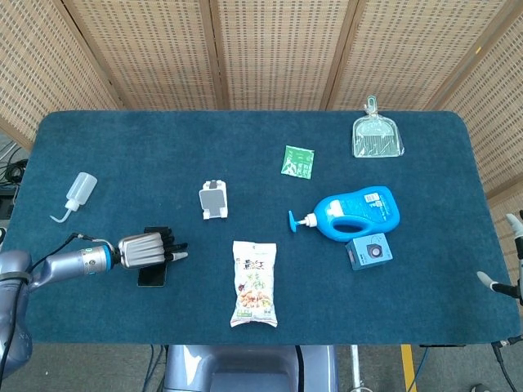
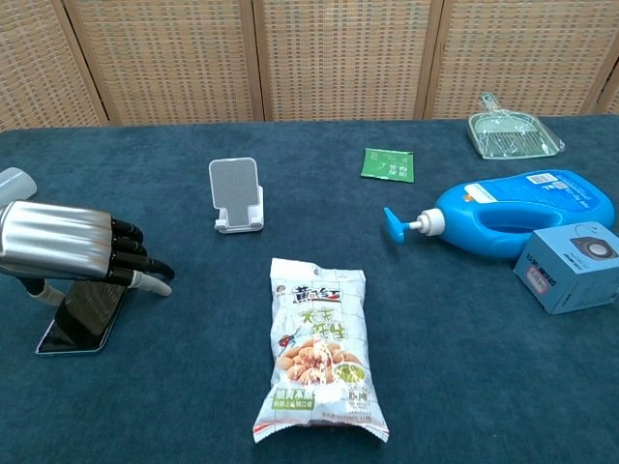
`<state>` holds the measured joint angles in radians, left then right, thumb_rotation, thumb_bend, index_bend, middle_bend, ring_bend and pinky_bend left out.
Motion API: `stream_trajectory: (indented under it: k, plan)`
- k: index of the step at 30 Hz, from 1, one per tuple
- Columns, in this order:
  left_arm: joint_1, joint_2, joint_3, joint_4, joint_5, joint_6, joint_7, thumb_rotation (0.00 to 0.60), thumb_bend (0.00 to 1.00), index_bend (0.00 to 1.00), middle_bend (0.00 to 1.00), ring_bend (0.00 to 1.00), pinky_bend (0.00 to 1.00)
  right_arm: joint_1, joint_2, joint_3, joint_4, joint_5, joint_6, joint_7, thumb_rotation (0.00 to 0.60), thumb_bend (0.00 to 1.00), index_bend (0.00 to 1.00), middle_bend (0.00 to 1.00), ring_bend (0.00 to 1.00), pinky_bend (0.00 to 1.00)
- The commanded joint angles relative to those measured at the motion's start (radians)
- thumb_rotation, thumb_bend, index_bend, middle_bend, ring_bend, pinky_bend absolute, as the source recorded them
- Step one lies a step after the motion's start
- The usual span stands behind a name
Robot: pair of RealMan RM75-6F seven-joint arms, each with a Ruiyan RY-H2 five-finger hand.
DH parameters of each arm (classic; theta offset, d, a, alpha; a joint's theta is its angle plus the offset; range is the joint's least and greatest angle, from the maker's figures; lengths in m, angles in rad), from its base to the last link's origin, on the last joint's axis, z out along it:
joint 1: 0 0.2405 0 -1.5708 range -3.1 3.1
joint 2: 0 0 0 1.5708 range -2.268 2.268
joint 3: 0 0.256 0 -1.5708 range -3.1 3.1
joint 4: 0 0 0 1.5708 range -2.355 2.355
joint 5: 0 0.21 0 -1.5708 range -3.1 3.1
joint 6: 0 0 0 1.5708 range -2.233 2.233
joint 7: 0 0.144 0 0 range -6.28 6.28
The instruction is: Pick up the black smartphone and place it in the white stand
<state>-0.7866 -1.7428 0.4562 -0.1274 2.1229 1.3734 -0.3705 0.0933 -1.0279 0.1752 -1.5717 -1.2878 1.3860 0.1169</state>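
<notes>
The black smartphone [image 2: 80,319] lies at the near left of the table, its middle under my left hand [image 2: 85,251]. The hand's dark fingers [image 2: 135,259] reach across the phone's middle, not yet closed on it. The phone looks tipped up at the far end, with its near end on the cloth. In the head view the left hand [image 1: 147,248] covers the middle of the phone [image 1: 153,276]. The white stand [image 2: 236,195] is upright and empty, further back and to the right, also seen as the stand [image 1: 213,200]. Only a sliver of my right hand [image 1: 511,284] shows at the table's right edge.
A snack bag [image 2: 321,348] lies front centre. A blue pump bottle [image 2: 513,213] and a small blue box [image 2: 573,265] sit on the right. A green sachet [image 2: 389,164] and a clear dustpan [image 2: 513,131] are at the back. A squeeze bottle [image 1: 78,193] lies left.
</notes>
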Motion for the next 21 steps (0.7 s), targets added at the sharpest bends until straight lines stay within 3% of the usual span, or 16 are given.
stream_trajectory:
  k: [1, 14, 21]
  plan:
    - [0.004, 0.0, -0.005, 0.0, -0.012, 0.013, 0.006, 0.6, 0.31, 0.47, 0.42, 0.36, 0.27, 0.0, 0.001, -0.002, -0.001, -0.003, 0.0, 0.001, 0.6, 0.05, 0.0, 0.0, 0.0, 0.0]
    - [-0.019, 0.033, -0.032, -0.012, -0.062, 0.093, 0.037, 0.6, 0.28, 0.47, 0.42, 0.37, 0.27, -0.003, 0.005, -0.006, -0.006, -0.012, 0.004, 0.009, 0.6, 0.05, 0.0, 0.0, 0.0, 0.0]
    - [-0.111, 0.084, -0.098, -0.055, -0.127, 0.115, 0.142, 0.6, 0.26, 0.47, 0.42, 0.36, 0.27, -0.006, 0.01, -0.008, -0.009, -0.02, 0.009, 0.023, 0.6, 0.05, 0.0, 0.0, 0.0, 0.0]
